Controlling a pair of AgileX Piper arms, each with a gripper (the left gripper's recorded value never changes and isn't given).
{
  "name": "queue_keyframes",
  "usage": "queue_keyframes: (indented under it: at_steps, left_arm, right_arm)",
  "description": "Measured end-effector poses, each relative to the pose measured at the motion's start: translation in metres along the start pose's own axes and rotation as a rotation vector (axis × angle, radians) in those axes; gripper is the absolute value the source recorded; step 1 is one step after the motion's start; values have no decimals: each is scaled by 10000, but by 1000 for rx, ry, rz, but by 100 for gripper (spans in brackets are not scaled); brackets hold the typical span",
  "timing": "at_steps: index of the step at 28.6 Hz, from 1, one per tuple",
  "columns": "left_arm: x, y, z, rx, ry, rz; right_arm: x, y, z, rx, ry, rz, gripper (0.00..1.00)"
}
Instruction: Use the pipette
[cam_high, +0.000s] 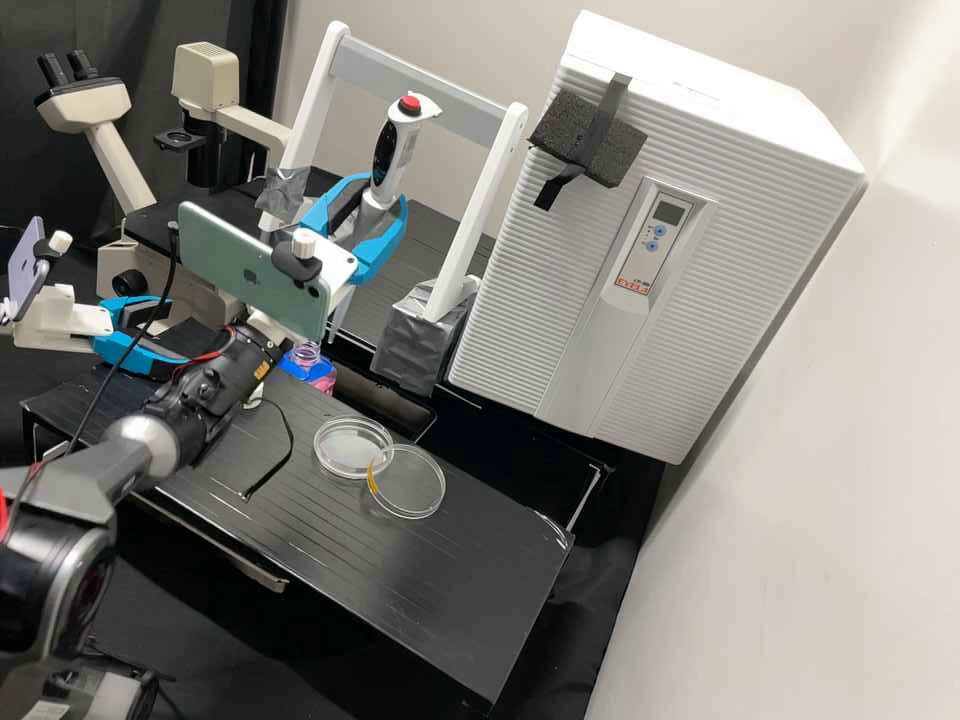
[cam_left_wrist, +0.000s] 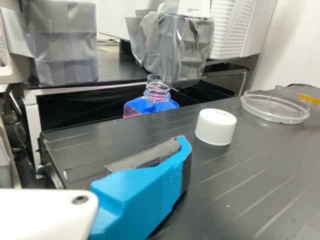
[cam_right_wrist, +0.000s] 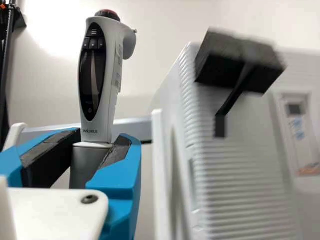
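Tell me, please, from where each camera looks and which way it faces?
High view: fixed off the arms, looks forward and down on the bench; shows both arms, the left gripper low, the right gripper raised with the pipette.
Left wrist view: low over the bench, faces bottle, cap and dish; own gripper in the foreground.
Right wrist view: raised, faces the machine; own gripper clamps the pipette.
Shared: high and left wrist views, bottle and dish; high and right wrist views, pipette and machine.
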Motion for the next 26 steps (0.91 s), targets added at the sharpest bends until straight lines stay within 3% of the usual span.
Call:
queue_keyframes:
  at_steps: [1,3,4,10,19,26]
  left_arm:
    - [6,-11,-4,-2,-1,-1]
    - [13,-14,-7,-2,-1,-3]
    - [18,-11,-7,-2,-2,-1]
    - [38,-33,-16,-9,-11,5]
    - [32,-24,-37,-17,-20,6]
    - [35,25,-85,5,-23,11]
  right_arm:
    - [-56,101,9,-31,13,18,0]
    - [-77,175,12,-50,19,38,0]
    - [-103,231,28,-73,19,47,0]
    - [-196,380,114,-157,-13,36,0]
    - [-268,336,215,-224,-48,-70,0]
    - [-270,319,227,-224,-59,-91,0]
